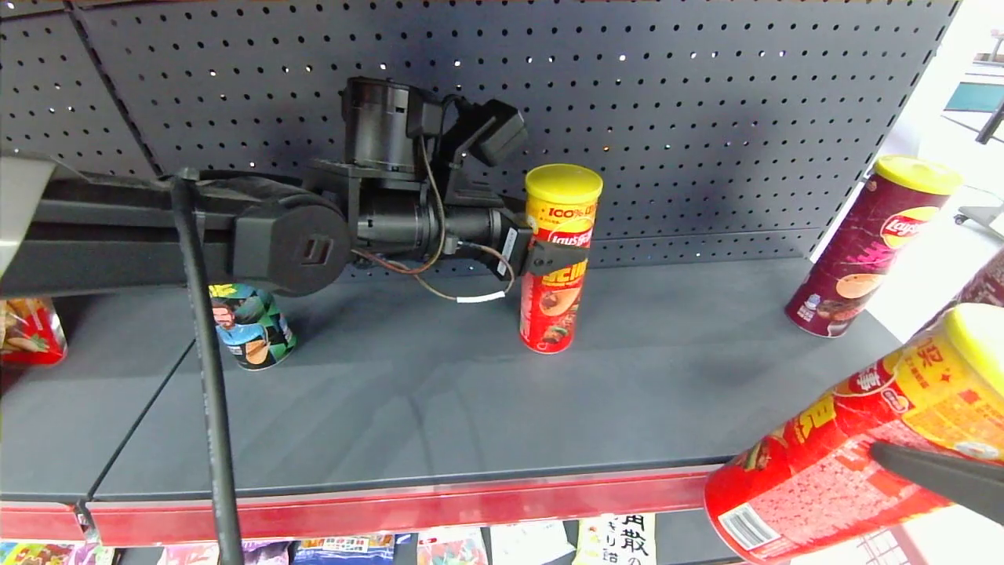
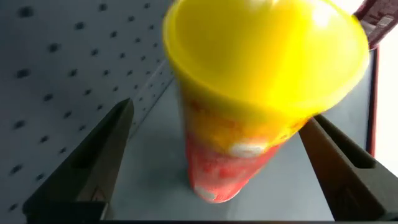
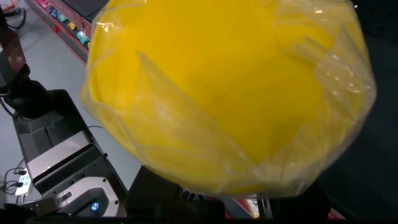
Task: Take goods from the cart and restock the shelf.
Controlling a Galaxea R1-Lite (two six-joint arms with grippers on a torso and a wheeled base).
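Observation:
A red chip can with a yellow lid [image 1: 558, 259] stands upright on the grey shelf board [image 1: 408, 408], near the pegboard back. My left gripper [image 1: 562, 259] is open around its middle; in the left wrist view its fingers [image 2: 93, 171] stand apart from the can [image 2: 249, 124] on both sides. At the lower right, in front of the shelf edge, my right gripper [image 1: 902, 451] is shut on a second red chip can [image 1: 847, 447], held tilted in the air. Its wrapped yellow lid [image 3: 230, 93] faces the right wrist camera.
A purple chip can [image 1: 863, 251] stands at the shelf's right end, with another can's edge [image 1: 984, 290] beside it. A small printed can [image 1: 252, 326] and a red bag [image 1: 27, 329] sit at the left. A red rail [image 1: 392, 506] runs along the shelf front.

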